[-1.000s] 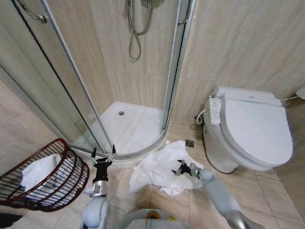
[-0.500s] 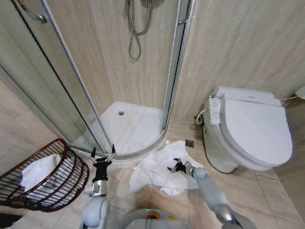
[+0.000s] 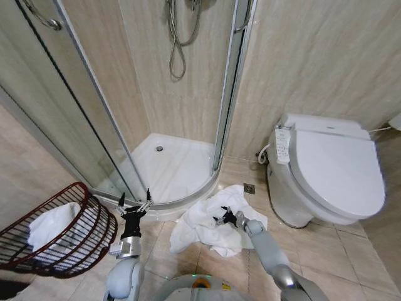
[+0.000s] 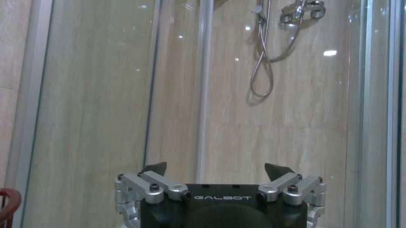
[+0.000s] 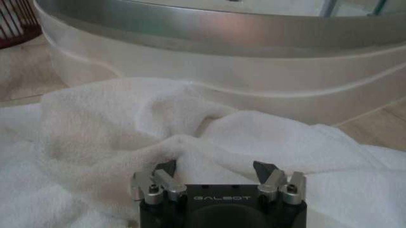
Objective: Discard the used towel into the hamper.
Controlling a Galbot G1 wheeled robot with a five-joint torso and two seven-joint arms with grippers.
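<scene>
Right tool [image 3: 220, 219] advanced over floor towel [image 3: 200, 227]; hamper [image 3: 81, 241] holds another.

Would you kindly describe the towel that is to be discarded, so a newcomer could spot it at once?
Start at the toilet and look to the floor between it and the curved shower tray. The towel lies crumpled there, white, with the right gripper over it, jaws open. Unlike the other white towel, it lies on the tiles, not in the hamper.
</scene>
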